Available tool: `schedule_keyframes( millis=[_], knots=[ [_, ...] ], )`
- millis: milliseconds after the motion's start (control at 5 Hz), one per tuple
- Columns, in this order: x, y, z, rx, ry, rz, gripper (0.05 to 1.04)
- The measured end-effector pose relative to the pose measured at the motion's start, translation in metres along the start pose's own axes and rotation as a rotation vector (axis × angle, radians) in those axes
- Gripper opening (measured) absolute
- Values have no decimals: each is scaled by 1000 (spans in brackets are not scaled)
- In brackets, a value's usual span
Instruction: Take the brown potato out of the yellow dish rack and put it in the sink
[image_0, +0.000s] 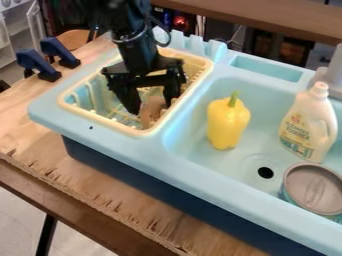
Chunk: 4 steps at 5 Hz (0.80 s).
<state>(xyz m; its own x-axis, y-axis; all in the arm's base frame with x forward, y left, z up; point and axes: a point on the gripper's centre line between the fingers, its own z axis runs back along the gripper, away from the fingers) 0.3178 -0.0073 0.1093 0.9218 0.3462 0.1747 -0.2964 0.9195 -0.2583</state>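
Working from afar, I hold my black gripper (152, 107), its jaws wide apart, around a brown, elongated object (150, 118) inside a cream dish rack (100, 120). The piece looks matte and wood-toned, partly hidden; contact I cannot tell. A yellow pepper (228, 122) stands in the pale-blue basin (197, 107) alongside.

Glossy yellow bell pepper (228, 122), white plastic bottle (311, 121), round grey-topped tin (314, 189) chilling in pale-blue plastic sink (252, 145); chunky navy clamps (37, 65) nearby.
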Motion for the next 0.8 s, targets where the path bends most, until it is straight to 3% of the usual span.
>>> schedule_keyframes(
  millis=[200,600,800],
  knots=[
    [1,-2,1,30,5,-10,964],
    [-3,5,-1,71,56,-11,612],
    [-1,4,6,87,72,-37,559]
  ],
)
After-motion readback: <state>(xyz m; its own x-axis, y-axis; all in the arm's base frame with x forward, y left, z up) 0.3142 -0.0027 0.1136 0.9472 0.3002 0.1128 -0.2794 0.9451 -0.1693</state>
